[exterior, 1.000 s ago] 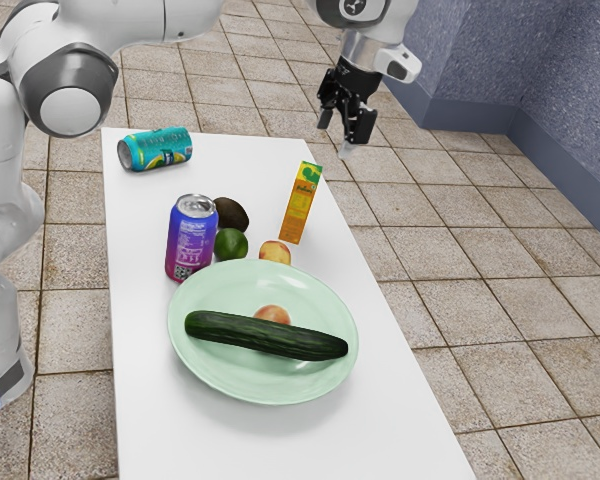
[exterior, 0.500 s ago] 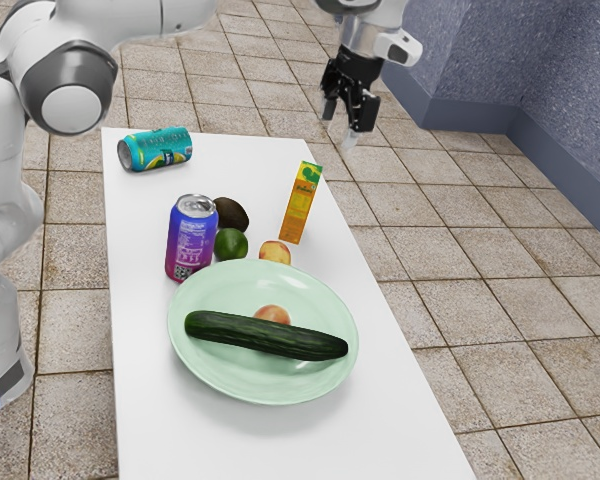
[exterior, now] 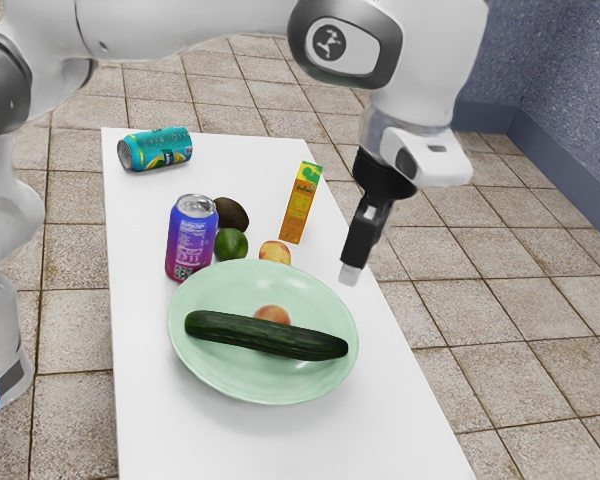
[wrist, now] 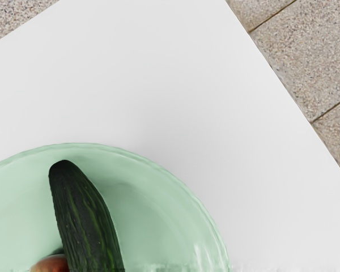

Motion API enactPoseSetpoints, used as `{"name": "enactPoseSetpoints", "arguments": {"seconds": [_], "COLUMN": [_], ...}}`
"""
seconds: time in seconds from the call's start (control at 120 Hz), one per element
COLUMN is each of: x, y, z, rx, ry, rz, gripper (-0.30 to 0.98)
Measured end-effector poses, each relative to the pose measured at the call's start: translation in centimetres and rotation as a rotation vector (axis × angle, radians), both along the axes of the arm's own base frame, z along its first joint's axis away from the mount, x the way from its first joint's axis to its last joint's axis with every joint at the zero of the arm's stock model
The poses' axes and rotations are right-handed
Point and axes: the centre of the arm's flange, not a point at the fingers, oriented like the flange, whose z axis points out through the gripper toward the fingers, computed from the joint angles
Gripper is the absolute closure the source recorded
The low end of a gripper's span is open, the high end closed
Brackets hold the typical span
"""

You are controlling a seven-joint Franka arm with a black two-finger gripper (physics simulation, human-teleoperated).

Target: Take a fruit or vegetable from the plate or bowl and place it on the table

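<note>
"Where is the gripper (exterior: 358, 252) being held?"
"It's being held up in the air, near the plate (exterior: 235, 386), towards the exterior view's right."

"Is anything being gripped?"
"Nothing is being seen in its grip, but whether it's being kept open or closed can't be told."

"And the food to be picked?"
"Two pieces are being carried by the plate. The cucumber (exterior: 265, 335) is being held lying across it, and the round fruit (exterior: 272, 314) is being partly hidden by the cucumber. In the wrist view, one cucumber end is being shown inside the rim."

"So neither is being lifted?"
"No, both are being supported in the plate."

"What else is being held up by the table (exterior: 180, 440)?"
"Just beside the plate, a yellow-red fruit (exterior: 275, 251) is being shown, then a lime (exterior: 231, 244), an avocado (exterior: 232, 215) and an upright purple can (exterior: 191, 238). Farther off, a carton (exterior: 301, 203) and a teal can (exterior: 156, 149), on its side, are being seen."
</note>
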Motion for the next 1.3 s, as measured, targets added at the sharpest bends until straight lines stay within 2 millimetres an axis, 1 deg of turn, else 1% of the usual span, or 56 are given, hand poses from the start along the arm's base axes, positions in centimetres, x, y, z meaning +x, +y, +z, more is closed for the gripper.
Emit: {"name": "enactPoseSetpoints", "arguments": {"seconds": [0.042, 0.075, 0.1, 0.125, 0.183, 0.275, 0.325, 0.375, 0.467, 0.658, 0.733, 0.783, 0.817, 0.942, 0.983, 1.058, 1.133, 1.242, 1.3], "x": [-2.4, -3.6, -3.9, -4.1, -4.3, -4.2, -4.2, -4.1, -3.2, -2.5, -1.9, -1.2, -1.0, -1.6, -1.6, -1.5, -1.0, -0.3, 0.2], "y": [1.2, 2.7, 4.0, 4.9, 5.7, 5.4, 4.9, 4.9, 6.2, 6.7, 7.6, 7.5, 7.4, 6.9, 6.9, 6.8, 6.7, 6.1, 5.4], "z": [-0.1, -0.5, -0.9, -1.2, -2.1, -3.3, -3.7, -3.9, -4.1, -4.5, -4.8, -6.0, -7.6, -12.3, -13.3, -14.3, -14.8, -15.6, -15.9], "rx": [0.000, 0.004, 0.006, 0.007, 0.013, 0.015, 0.016, 0.015, 0.016, 0.033, 0.036, 0.052, 0.070, 0.105, 0.107, 0.103, 0.094, 0.086, 0.082], "ry": [-0.001, -0.002, -0.004, -0.007, -0.007, -0.011, -0.013, -0.011, -0.007, -0.005, 0.002, 0.018, 0.039, 0.084, 0.089, 0.083, 0.069, 0.053, 0.043], "rz": [-0.010, 0.000, 0.018, 0.031, 0.043, 0.047, 0.050, 0.063, 0.115, 0.164, 0.194, 0.206, 0.209, 0.208, 0.211, 0.216, 0.218, 0.213, 0.204], "gripper": [0.00, 0.00, 0.00, 0.00, 0.00, 0.00, 0.00, 0.00, 0.00, 0.00, 0.00, 0.00, 0.00, 0.00, 0.00, 0.00, 0.00, 0.00, 0.00]}}
